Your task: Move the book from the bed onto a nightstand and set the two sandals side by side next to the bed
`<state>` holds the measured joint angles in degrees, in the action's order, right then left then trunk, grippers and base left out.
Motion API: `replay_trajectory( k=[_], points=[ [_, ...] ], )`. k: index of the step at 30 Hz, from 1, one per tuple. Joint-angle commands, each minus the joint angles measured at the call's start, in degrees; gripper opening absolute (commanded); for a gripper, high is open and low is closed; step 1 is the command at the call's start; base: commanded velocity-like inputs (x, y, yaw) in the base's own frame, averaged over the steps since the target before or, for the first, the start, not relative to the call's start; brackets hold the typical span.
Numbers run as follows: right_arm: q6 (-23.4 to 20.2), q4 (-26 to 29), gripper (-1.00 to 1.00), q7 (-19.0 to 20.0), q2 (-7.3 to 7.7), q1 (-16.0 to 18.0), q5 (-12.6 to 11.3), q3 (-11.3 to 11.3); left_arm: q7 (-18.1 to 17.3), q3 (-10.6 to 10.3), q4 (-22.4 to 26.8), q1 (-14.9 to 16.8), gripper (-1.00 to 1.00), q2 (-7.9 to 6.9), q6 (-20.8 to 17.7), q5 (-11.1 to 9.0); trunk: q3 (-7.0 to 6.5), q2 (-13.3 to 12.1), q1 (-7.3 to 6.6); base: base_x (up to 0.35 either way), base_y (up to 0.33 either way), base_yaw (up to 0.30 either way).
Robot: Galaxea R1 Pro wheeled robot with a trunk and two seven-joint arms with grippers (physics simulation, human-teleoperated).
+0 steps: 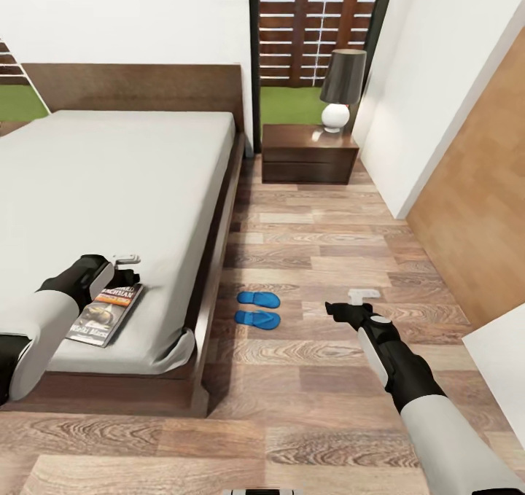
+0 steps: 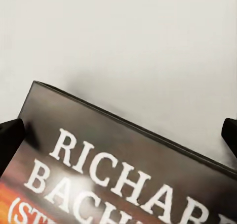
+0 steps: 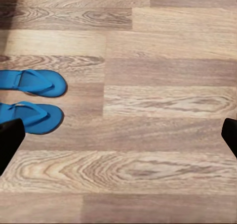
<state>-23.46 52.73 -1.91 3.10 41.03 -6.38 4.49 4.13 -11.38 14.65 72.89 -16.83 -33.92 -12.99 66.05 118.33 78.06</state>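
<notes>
Head view, we see our left gripper point(image 1: 130, 259) wide open over the dark orange-banded paperback book point(image 1: 105, 313) on the grey bed point(image 1: 109, 181), our right gripper point(image 1: 357, 299) open too, two bright blue flip-flop sandals point(image 1: 258, 309) side by side on the wood floor point(image 1: 313, 378).

The bed point(image 1: 109, 174) bears the book point(image 1: 106, 313); two sandals point(image 1: 258, 309) (apparently paired) lie on the floor point(image 1: 321, 378).

Even, bright, flat light w/ no obvious source; white walls point(image 1: 131, 14) near blown out. Soft shadow along bed point(image 1: 131, 174) frame onto floor point(image 1: 306, 247), faint ones under sandals point(image 1: 258, 309). Lamp point(image 1: 341, 87) looks unlit. Book point(image 2: 113, 174) cover blurry up close, lettering soft, slight glare. Floor grain sharp in right wrist view.
</notes>
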Motion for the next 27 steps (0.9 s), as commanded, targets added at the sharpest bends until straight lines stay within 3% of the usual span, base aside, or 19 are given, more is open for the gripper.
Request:
replay_trajectory(
  k=[1,9,18,27],
  points=[
    [-0.26,0.09,1.00,-0.20,0.06,0.02,-0.57,0.16,0.32,-0.67,-2.61,-0.03,1.00,-0.04,-0.53,-0.11,0.05,0.01,-0.02,-0.148,0.099,0.000],
    [-0.26,0.09,1.00,-0.20,0.06,0.02,-0.57,0.16,0.33,-0.67,-2.61,-0.03,1.00,-0.05,-0.53,-0.02,0.05,0.01,-0.02,-0.050,0.029,0.000],
    [-0.26,0.09,1.00,-0.20,0.06,0.02,-0.57,0.16,0.35,-0.68,-2.61,-0.03,1.00,-0.05,-0.53,-0.02,0.05,0.01,-0.02,-0.235,0.001,0.000],
    [-0.26,0.09,1.00,-0.20,0.06,0.02,-0.57,0.16,0.35,-0.67,-2.54,-0.03,1.00,0.03,-0.53,-0.05,-0.31,-0.79,-0.46,-0.025,0.000,0.000]
  ],
)
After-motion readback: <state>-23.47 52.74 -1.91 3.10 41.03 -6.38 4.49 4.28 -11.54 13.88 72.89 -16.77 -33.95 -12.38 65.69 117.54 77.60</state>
